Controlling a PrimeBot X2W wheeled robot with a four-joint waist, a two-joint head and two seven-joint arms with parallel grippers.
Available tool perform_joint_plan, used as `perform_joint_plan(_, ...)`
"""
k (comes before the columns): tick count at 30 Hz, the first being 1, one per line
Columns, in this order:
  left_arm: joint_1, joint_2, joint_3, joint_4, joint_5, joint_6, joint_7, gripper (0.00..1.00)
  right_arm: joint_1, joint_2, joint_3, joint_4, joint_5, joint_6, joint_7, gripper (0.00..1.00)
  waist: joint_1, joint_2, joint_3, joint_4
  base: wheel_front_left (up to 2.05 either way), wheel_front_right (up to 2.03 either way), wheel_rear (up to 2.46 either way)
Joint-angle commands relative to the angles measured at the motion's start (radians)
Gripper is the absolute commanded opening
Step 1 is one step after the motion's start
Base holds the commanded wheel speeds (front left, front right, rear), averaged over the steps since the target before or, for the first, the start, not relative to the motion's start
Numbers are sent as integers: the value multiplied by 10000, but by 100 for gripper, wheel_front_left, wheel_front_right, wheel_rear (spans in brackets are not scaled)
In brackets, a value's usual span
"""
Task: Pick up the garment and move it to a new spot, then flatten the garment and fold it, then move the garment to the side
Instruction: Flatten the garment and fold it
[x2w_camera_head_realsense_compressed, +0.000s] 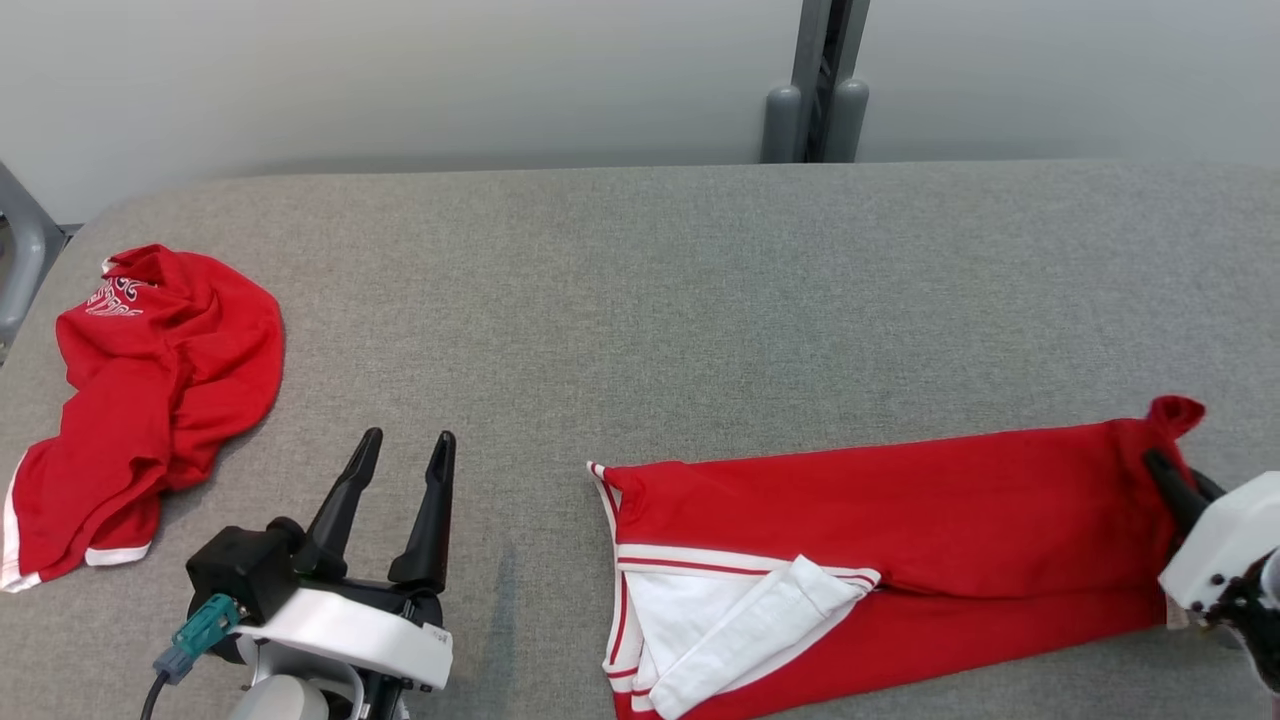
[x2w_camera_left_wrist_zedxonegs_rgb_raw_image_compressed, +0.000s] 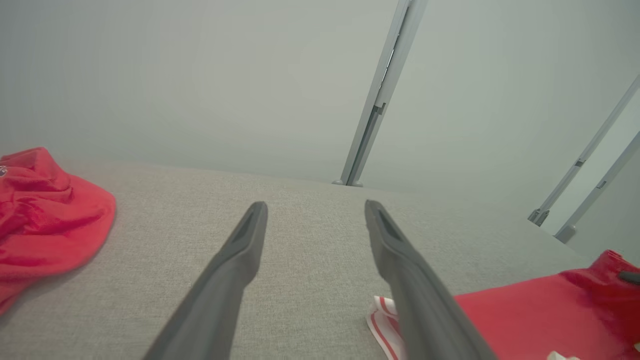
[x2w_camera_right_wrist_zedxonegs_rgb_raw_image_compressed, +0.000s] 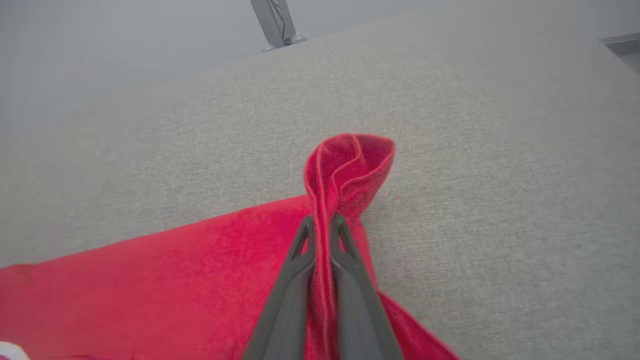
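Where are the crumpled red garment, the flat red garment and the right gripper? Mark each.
crumpled red garment (x2w_camera_head_realsense_compressed: 150, 400), head view, middle of the heap
flat red garment (x2w_camera_head_realsense_compressed: 900, 510), head view, plain red panel
right gripper (x2w_camera_right_wrist_zedxonegs_rgb_raw_image_compressed: 321, 222), right wrist view, between its pinched fingertips

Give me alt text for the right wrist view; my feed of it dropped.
The right gripper is shut on a corner of the red garment, a bunched fold of cloth poking up past its fingertips. The rest of the garment lies flat to the lower left on the grey fabric table, with a grey post behind it.
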Motion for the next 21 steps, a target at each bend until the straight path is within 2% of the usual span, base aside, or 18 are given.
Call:
perform_joint_plan(1,46,9,27,33,92,9,-29,100,88,115,16,-247,113,-3,172,0,0,-1,-108,-69,0,0,0)
perform_joint_plan(5,131,-76,-14,129,91,-27,-29,100,612,876,-179,-1886,852,-3,1406,0,0,-1,-302,-90,0,0,0)
perform_joint_plan(7,201,-86,9,178,57,-56,-29,100,975,1654,-332,-2998,1208,-3,2278,0,0,-1,-400,-62,0,0,0)
perform_joint_plan(10,245,-90,55,258,12,-76,-29,100,1359,2494,-451,-3948,1470,-3,3175,0,0,-1,-490,5,0,0,0)
perform_joint_plan(13,317,-86,107,315,-39,-117,-29,100,1749,3065,-622,-4646,1806,-3,3922,0,0,-1,-571,102,0,0,0)
perform_joint_plan(17,358,-104,188,339,-53,-133,-29,100,2047,3322,-381,-5028,2489,-3,4353,0,0,-1,-575,251,0,0,0)
perform_joint_plan(21,335,-175,186,401,-4,-185,-29,100,2142,3307,583,-4879,3597,-3,3821,0,0,-1,-573,430,0,0,0)
